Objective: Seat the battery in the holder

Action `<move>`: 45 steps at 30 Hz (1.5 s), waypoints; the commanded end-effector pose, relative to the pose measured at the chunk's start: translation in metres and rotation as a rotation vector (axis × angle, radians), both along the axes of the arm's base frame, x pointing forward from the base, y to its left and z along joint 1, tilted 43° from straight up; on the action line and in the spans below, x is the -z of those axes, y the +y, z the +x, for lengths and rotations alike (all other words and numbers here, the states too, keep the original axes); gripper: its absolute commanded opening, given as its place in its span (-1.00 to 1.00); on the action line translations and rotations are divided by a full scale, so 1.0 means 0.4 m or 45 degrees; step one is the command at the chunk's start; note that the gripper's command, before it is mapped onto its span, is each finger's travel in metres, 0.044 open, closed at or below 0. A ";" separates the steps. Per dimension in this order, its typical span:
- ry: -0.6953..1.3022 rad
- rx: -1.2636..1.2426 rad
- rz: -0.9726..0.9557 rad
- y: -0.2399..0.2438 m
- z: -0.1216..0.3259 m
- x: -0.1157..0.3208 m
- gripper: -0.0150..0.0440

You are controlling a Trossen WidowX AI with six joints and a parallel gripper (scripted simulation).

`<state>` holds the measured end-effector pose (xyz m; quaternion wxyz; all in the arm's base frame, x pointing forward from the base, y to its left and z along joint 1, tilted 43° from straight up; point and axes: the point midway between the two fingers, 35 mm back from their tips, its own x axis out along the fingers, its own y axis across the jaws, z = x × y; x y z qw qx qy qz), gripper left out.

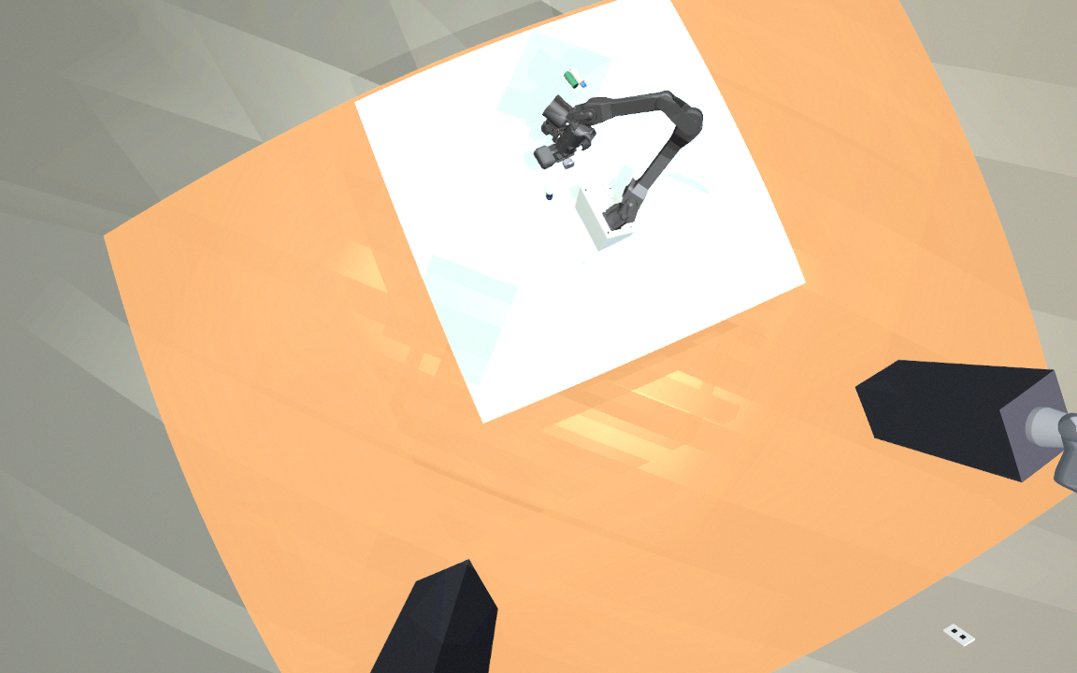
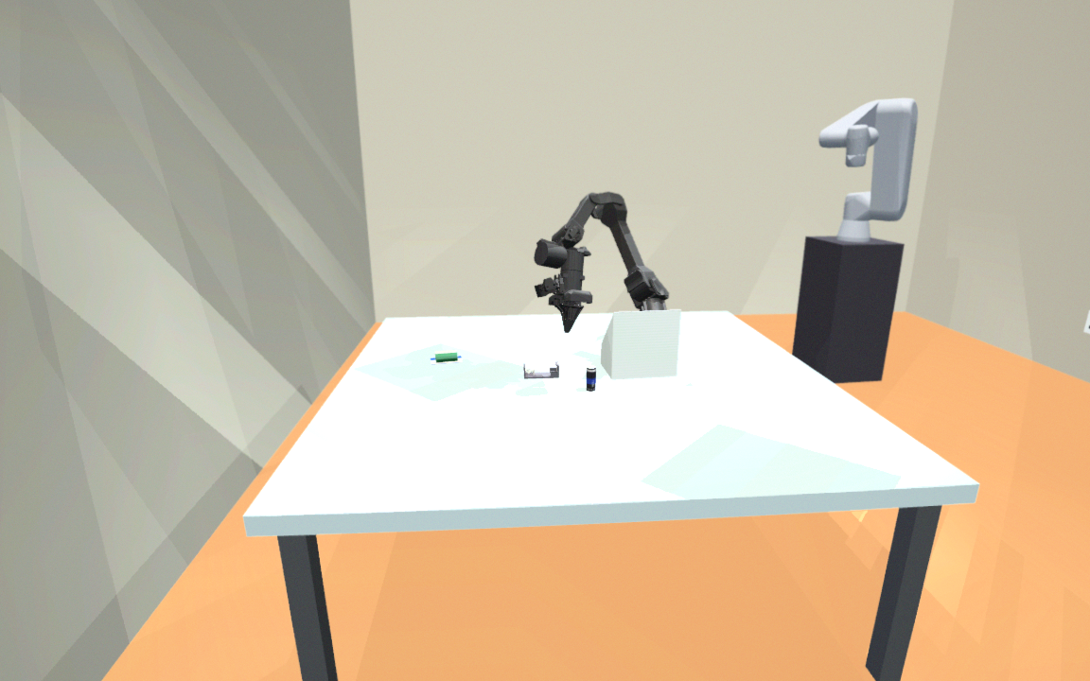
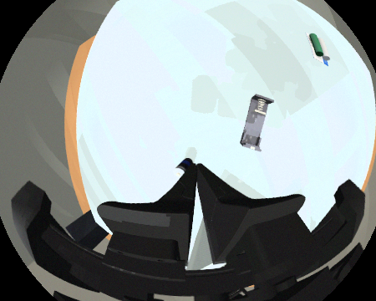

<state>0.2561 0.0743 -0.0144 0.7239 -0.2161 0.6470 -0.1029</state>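
The battery [image 1: 549,195] [image 2: 590,379] [image 3: 184,165], dark with a blue band, stands upright on the table, apart from the holder. The grey holder [image 1: 568,164] [image 2: 541,375] [image 3: 255,122] lies open side up on the table with nothing in it; its coiled spring is at the far end in the wrist view. In the top view the arm covers part of the holder. My gripper [image 2: 567,330] [image 3: 196,167] is shut and empty, pointing down above the table behind the battery and holder. Its left finger overlaps the battery's edge in the wrist view. The lip is too small to make out clearly.
A green cylinder [image 1: 570,79] [image 2: 447,357] [image 3: 316,44] lies with a white and blue piece beyond the holder. A white upright box [image 1: 593,219] [image 2: 641,343] stands by the arm's base. The white table [image 1: 509,368] [image 2: 481,457] has its front edge toward the exterior camera.
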 end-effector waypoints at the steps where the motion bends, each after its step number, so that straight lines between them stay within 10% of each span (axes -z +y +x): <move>1: 0.190 -0.067 -0.270 -0.011 -0.068 0.043 -0.49; 45: 0.267 -0.110 -0.393 -0.088 -0.118 0.263 -0.49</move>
